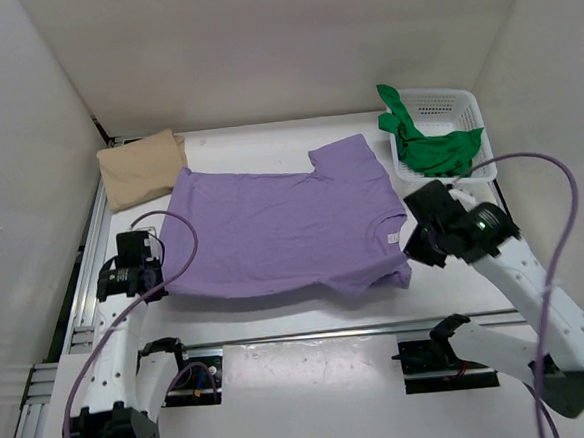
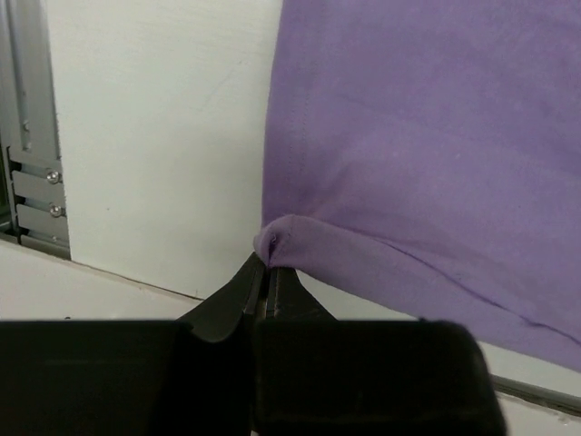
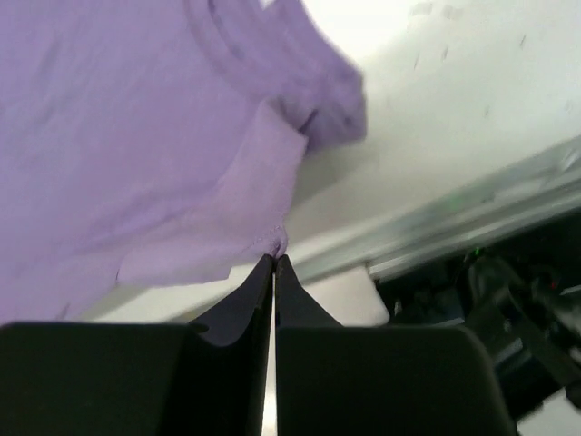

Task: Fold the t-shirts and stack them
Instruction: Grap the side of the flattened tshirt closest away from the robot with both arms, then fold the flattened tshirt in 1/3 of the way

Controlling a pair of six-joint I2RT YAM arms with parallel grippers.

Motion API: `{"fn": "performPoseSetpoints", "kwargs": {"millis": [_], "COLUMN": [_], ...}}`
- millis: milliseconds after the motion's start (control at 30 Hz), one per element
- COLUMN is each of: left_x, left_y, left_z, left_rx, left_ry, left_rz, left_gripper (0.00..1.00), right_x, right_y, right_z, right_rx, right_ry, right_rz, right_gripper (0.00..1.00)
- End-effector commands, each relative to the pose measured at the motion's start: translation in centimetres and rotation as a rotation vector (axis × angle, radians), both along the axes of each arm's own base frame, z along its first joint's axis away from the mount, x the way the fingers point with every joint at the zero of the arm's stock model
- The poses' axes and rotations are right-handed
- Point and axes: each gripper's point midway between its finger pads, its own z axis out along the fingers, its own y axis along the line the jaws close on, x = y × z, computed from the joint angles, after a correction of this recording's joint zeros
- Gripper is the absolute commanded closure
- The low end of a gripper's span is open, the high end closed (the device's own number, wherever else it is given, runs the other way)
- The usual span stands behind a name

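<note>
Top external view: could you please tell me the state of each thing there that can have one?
Purple shirt: spread out, unfolded, near corners pinched by both grippers.
Tan shirt: folded, lying flat at the far left.
Green shirt: crumpled, spilling over the basket's edge.
Basket: upright, holding the green shirt.
Left gripper: shut on the purple shirt.
Right gripper: shut on the purple shirt.

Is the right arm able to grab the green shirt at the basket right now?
Probably not yet: the right gripper is shut on the purple t-shirt. The green shirt, draped over the white basket, lies close, with nothing between.
</note>
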Motion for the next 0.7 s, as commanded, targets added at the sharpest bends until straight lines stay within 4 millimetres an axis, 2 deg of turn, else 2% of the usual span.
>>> {"fn": "performPoseSetpoints", "kwargs": {"millis": [0, 33, 67, 100, 167, 200, 233, 300, 333, 400, 500, 567, 600, 667], "left_x": [2.9, 3.7, 4.3, 5.1, 6.6, 7.2, 8.3, 9.4, 10.0, 11.2, 12.0, 13.2, 13.5, 14.1], "left_y": [-0.1, -0.3, -0.2, -0.1, 0.0, -0.1, 0.0, 0.1, 0.2, 0.3, 0.6, 0.6, 0.8, 1.0], "left_z": [0.5, 0.7, 0.6, 0.0, 0.3, -0.5, 0.1, 0.0, -0.5, -0.3, -1.2, -1.0, -0.8, 0.3], "left_rx": [-0.021, -0.032, -0.033, -0.036, -0.035, -0.047, -0.045, -0.045, -0.046, -0.045, -0.039, -0.026, -0.017, 0.007], "left_ry": [-0.027, -0.033, -0.027, -0.001, -0.004, 0.027, 0.008, 0.009, 0.023, 0.015, 0.05, 0.042, 0.041, 0.01], "left_rz": [-0.008, -0.015, -0.015, -0.014, -0.014, -0.018, -0.018, -0.018, -0.018, -0.018, -0.013, -0.015, -0.01, -0.009], "left_gripper": [0.9, 0.9, 0.9, 0.9, 0.9, 0.9, 0.9, 0.9, 0.9, 0.9, 0.9, 0.9, 0.9, 0.9], "right_x": [4.5, 5.9, 7.0, 8.4, 10.7, 11.5, 12.0, 13.2, 13.8, 14.7, 15.7, 16.3, 15.8, 15.4], "right_y": [-0.3, -0.8, -0.7, -0.4, -0.6, -0.4, 0.0, 0.0, -0.5, -1.2, -1.9, -2.2, -2.3, -2.2], "right_z": [0.3, 0.6, -0.2, 0.1, -0.8, -1.0, -2.0, -2.8, -3.6, -4.7, -5.2, -4.8, -4.9, -3.8], "right_rx": [-0.075, -0.064, -0.072, -0.063, -0.077, -0.071, -0.076, -0.085, -0.092, -0.102, -0.113, -0.115, -0.123, -0.111], "right_ry": [-0.058, -0.072, -0.051, -0.072, -0.062, -0.062, -0.033, -0.027, 0.002, 0.025, 0.036, 0.025, 0.045, 0.027], "right_rz": [0.077, 0.054, 0.059, 0.085, 0.102, 0.116, 0.133, 0.138, 0.115, 0.096, 0.088, 0.085, 0.094, 0.097], "right_gripper": [1.0, 1.0, 1.0, 1.0, 1.0, 1.0, 1.0, 1.0, 1.0, 1.0, 1.0, 1.0, 1.0, 1.0]}}
